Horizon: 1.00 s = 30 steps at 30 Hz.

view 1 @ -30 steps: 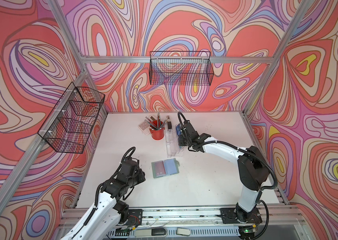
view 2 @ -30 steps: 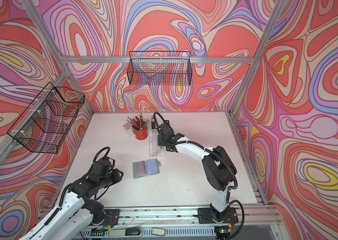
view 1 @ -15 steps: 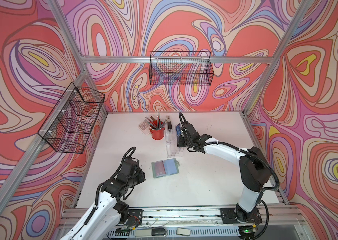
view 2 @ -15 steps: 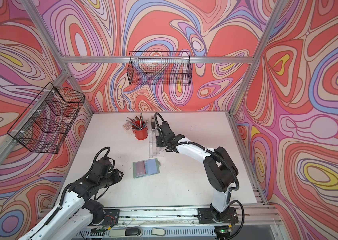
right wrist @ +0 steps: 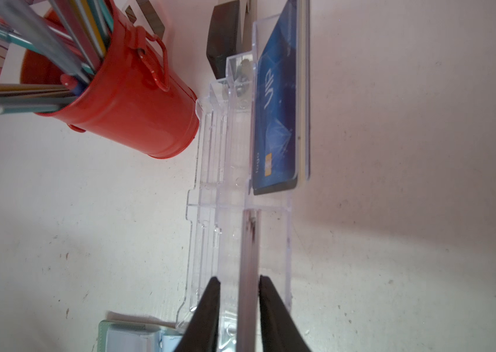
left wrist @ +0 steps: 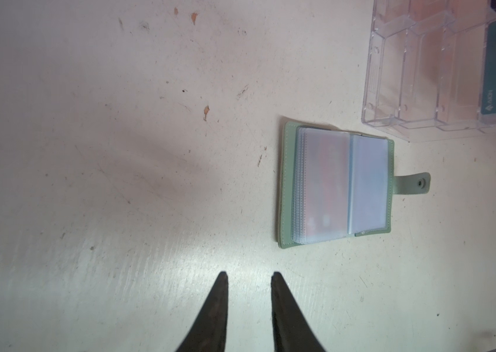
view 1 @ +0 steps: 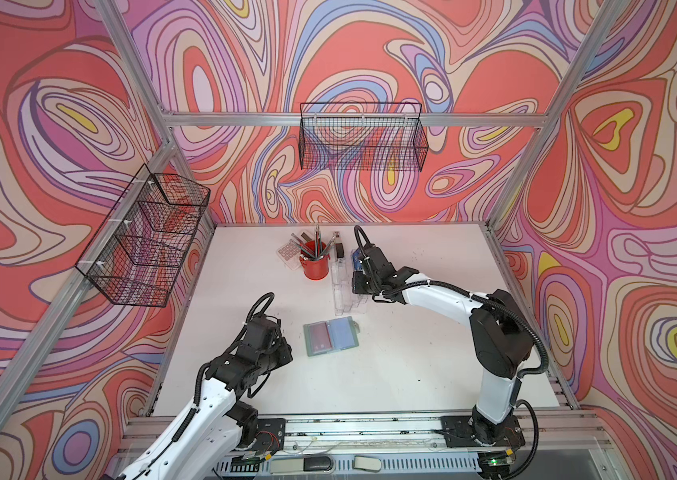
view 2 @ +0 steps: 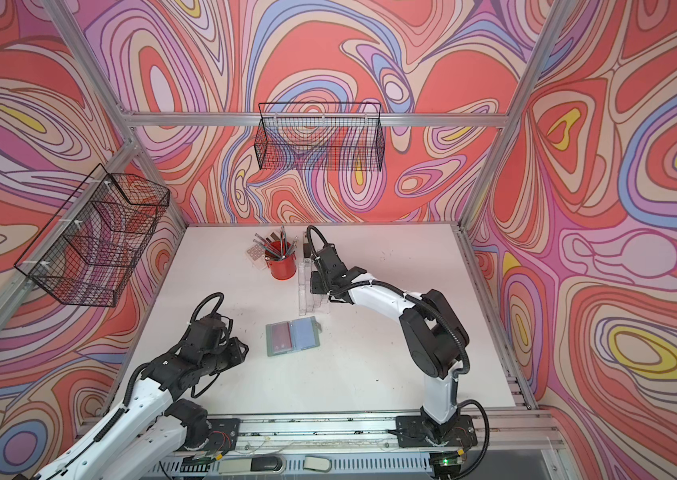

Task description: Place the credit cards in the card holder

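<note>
Right wrist view: right gripper (right wrist: 239,277) was seen narrowly parted astride an edge-on card (right wrist: 248,243) in the stand (right wrist: 207,213), unclamped; left gripper (left wrist: 249,272) likewise parted, empty. The holder (left wrist: 285,183) was laid open nearby, two sleeves judged filled; blue card (right wrist: 274,122) was not yet moved.

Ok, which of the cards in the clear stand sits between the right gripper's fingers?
The edge-on card, standing between the fingers of the right gripper. The blue VIP card stands farther along the clear stand, away from the fingers.
</note>
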Available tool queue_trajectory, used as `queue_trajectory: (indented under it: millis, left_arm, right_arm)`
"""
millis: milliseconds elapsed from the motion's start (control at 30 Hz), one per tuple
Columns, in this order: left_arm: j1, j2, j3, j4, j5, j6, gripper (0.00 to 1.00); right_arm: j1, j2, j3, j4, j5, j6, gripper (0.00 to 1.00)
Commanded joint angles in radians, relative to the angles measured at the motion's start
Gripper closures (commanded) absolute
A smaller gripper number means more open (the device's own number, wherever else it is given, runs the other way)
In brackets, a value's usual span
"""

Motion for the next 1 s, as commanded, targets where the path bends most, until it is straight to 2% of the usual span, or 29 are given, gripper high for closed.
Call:
queue_trajectory:
  millis: [0,267,967]
  left_arm:
    - [0.000,0.006,0.012,0.013,0.003,0.013,0.72]
    - [0.000,-0.010,0.009,0.007,0.006,0.010,0.73]
    - [0.000,-0.017,0.007,0.007,0.006,0.009,0.73]
  right_arm:
    - [0.000,-0.033,0.006,-0.003,-0.007,0.012,0.76]
    - [0.000,-0.073,-0.020,0.028,-0.075,0.015,0.74]
    - [0.000,-0.115,-0.038,0.020,-0.040,0.021,0.79]
